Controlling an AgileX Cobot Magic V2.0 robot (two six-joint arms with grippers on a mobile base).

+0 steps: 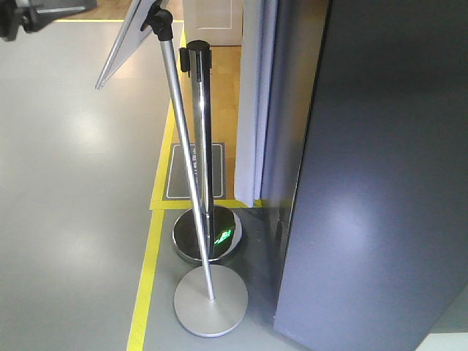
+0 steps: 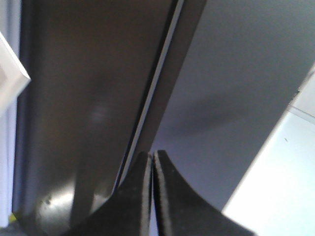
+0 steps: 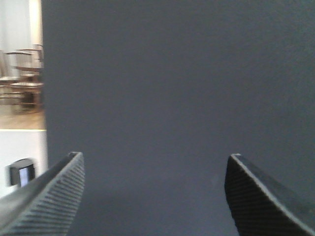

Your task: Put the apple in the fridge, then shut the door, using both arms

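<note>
1. Front view: the fridge (image 1: 380,183) fills the right side as a tall, dark grey, matte slab. Two chrome stanchions (image 1: 201,146) stand just beside it on the floor (image 1: 73,183). Part of an arm shows in the top left corner, but no apple.
2. Left wrist view: the left gripper (image 2: 151,161) has its jaws pressed together with nothing between them. It points at a pale seam (image 2: 152,93) running between two dark panels, probably where the door meets the cabinet, though I cannot tell if it is fully shut.
3. Right wrist view: the right gripper (image 3: 155,156) is spread wide and empty, facing a flat grey face, likely the door (image 3: 172,83).
4. The apple appears in no view, so I cannot tell where it is.
5. Handling, by my judgement: the door looks rigid, heavy and smooth, with no handle in sight. Push flat against it, close to the free edge.
</note>
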